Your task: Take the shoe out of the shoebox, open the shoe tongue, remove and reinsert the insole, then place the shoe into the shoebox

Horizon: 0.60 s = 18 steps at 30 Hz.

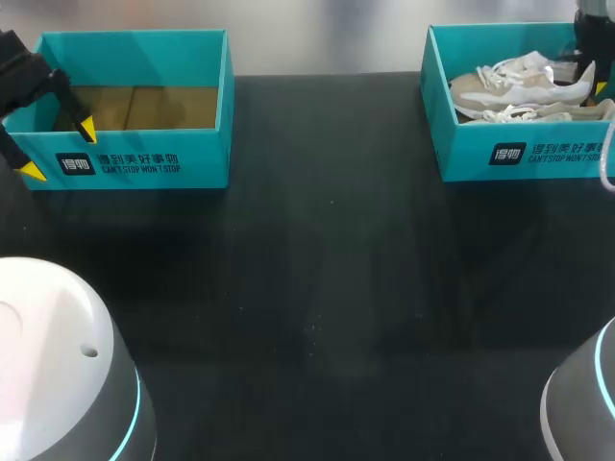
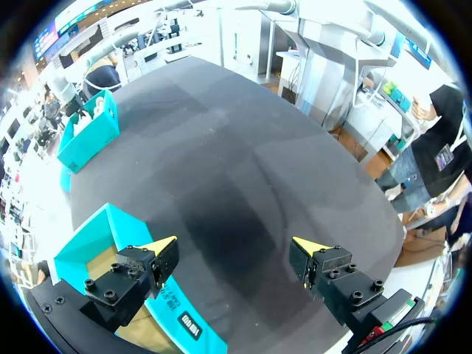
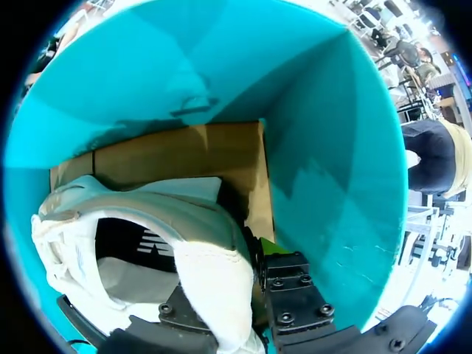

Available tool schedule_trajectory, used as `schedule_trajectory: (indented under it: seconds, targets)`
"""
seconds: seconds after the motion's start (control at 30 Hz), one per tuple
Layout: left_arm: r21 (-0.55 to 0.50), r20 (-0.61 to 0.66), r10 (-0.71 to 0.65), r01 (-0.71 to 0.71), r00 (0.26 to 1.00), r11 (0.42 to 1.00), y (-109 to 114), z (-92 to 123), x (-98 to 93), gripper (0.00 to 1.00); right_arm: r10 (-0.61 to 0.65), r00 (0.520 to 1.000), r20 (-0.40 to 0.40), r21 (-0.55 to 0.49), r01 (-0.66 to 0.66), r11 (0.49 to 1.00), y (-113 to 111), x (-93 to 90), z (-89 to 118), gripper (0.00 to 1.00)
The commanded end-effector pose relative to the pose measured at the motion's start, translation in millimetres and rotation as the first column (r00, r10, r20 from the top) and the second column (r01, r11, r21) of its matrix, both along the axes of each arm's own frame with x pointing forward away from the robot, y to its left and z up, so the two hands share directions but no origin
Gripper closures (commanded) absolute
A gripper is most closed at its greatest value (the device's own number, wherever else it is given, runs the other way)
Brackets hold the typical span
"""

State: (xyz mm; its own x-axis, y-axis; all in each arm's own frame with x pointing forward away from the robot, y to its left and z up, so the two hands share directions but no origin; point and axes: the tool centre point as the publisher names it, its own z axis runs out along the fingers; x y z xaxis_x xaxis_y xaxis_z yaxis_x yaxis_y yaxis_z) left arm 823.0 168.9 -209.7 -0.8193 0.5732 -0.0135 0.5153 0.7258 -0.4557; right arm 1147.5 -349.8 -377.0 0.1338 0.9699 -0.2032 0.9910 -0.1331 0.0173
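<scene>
head view: the left arm [image 1: 21, 72] holds its jaws wide apart, gripping nothing, at the front corner of the empty shoebox [image 1: 144, 158]. the shoe [image 1: 519, 84] lies in the other shoebox [image 1: 519, 154], with the right arm [image 1: 588, 29] down at its heel.
left wrist view: the jaws gape above the tabletop [image 2: 243, 162].
right wrist view: the jaws pinch the shoe's heel collar from both sides.

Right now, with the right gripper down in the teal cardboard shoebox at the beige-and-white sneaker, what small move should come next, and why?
Probably raise the right gripper straight up with the beige-and-white sneaker: its white heel sits at that gripper, and it lies inside the teal cardboard shoebox. The grip is closed.
</scene>
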Motion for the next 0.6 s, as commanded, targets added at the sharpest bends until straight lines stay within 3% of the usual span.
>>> schedule_trajectory:
  seconds: [0.03, 0.13, 0.2, 0.23, 0.27, 0.33, 0.6]
  targets:
    - [0.002, -0.002, -0.002, 0.002, 1.000, 1.000, 0.7, 0.2, 1.0, 0.00, 0.000, 1.000, -0.010, 0.009, 0.000, 1.000, -3.0, 7.1, -3.0, 0.92]
    - [0.002, -0.002, -0.002, 0.002, 1.000, 1.000, 0.7, 0.2, 1.0, 0.00, 0.001, 1.000, -0.009, 0.012, -0.001, 1.000, -2.6, 6.0, -2.3, 0.63]
    - [0.002, -0.002, -0.002, 0.002, 1.000, 1.000, 0.7, 0.2, 1.0, 0.00, 0.001, 1.000, -0.007, 0.014, -0.001, 1.000, -2.4, 5.4, -1.7, 0.53]
    - [0.002, -0.002, -0.002, 0.002, 1.000, 1.000, 0.7, 0.2, 1.0, 0.00, 0.002, 1.000, -0.006, 0.015, -0.002, 1.000, -2.4, 5.1, -1.5, 0.40]
    - [0.002, -0.002, -0.002, 0.002, 1.000, 1.000, 0.7, 0.2, 1.0, 0.00, 0.003, 1.000, -0.005, 0.015, -0.003, 1.000, -2.3, 4.8, -1.2, 0.19]
    - [0.002, -0.002, -0.002, 0.002, 1.000, 1.000, 0.7, 0.2, 1.0, 0.00, 0.003, 1.000, -0.004, 0.018, -0.003, 1.000, -2.6, 4.2, -0.7, 0.00]
    - [0.002, -0.002, -0.002, 0.002, 1.000, 1.000, 0.7, 0.2, 1.0, 0.00, 0.010, 0.999, 0.031, 0.052, -0.012, 0.999, 3.2, -7.1, 19.2, 0.00]
